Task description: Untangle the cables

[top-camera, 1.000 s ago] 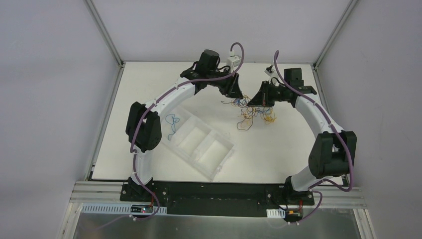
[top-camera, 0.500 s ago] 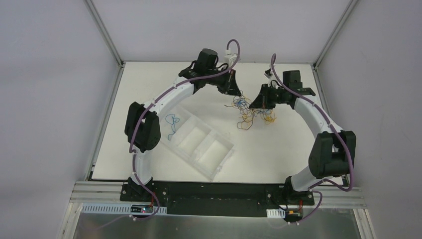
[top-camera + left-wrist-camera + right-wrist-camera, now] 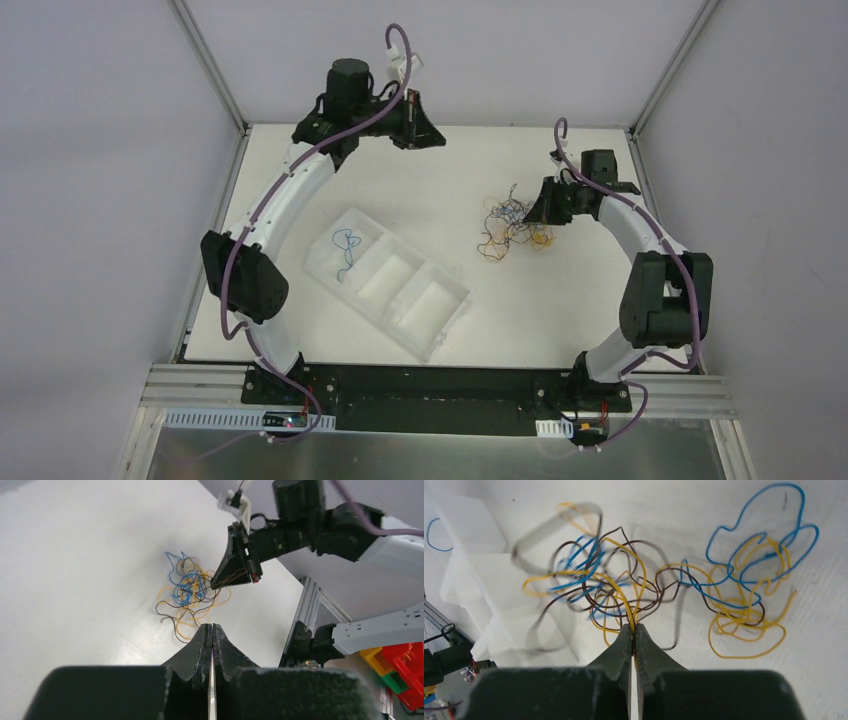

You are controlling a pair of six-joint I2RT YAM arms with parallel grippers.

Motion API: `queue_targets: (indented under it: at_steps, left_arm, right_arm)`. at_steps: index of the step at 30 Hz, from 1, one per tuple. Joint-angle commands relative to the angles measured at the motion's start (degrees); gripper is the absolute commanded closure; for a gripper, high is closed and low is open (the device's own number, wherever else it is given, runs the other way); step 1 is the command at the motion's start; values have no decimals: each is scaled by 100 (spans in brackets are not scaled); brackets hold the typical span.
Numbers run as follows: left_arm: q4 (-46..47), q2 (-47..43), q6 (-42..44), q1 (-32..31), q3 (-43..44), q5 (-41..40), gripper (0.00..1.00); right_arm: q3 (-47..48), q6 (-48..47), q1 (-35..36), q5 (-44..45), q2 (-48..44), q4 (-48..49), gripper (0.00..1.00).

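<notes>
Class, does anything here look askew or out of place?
The white compartment tray sits diagonally to the table edges. One blue cable lies alone in its end compartment, apart from the tangle the right gripper pinches.

The top camera looks steeply down from behind the arm bases [image 3: 272,378] over the whole bench [image 3: 560,300]. The left wrist camera sees the cables [image 3: 192,587] far off at 12 o'clock past the left tool [image 3: 210,630]; the right wrist camera sits close over that same tangle
</notes>
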Motion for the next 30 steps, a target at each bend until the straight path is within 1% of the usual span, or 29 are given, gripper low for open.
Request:
queue_targets:
  at_steps: [1,3,6,8,9,10,11,12,13,14,16,20,23,27,30]
  left_arm:
    - [283,-572,-47,13,108,153,100]
    - [287,-579,-56,10,112,149,100]
    - [288,-622,37,91,255,103,100]
    - [264,-634,167,115,296,98,100]
    - [229,-638,241,98,230,99,87]
    - [225,-649,297,75,118,134,69]
    - [226,-656,379,18,-41,183,54]
    - [226,-660,485,-51,-182,199,45]
    - [228,-645,637,-147,-329,202,41]
    - [232,-606,782,-228,-424,218,39]
    - [226,-413,871,-372,-473,407,39]
    - [200,53,1135,-583,-455,808,43]
    - [187,345,1401,-732,-404,804,46]
    - [156,698,1457,-830,-172,889,52]
    - [110,846,1502,-917,-151,938,58]
  right_arm:
    - [14,27,-46,-343,-138,-274,100]
    - [27,98,-27,-388,-201,-269,100]
    - [96,-92,-47,-201,-149,-404,100]
    - [155,-137,-85,-277,-128,-512,100]
    - [181,-105,-87,-373,-141,-551,100]
    - [191,-51,-92,-497,-186,-557,100]
    - [204,32,-84,-646,-225,-543,100]
    - [203,112,-67,-782,-291,-512,100]
    - [198,199,-47,-897,-353,-484,100]
    - [193,269,-13,-994,-397,-462,100]
    - [192,354,81,-1185,-502,-445,100]
    - [190,433,268,-1434,-655,-463,100]
    - [215,432,398,-1481,-769,-523,100]
    - [267,448,534,-1476,-845,-625,100]
    - [277,461,582,-1459,-861,-657,100]
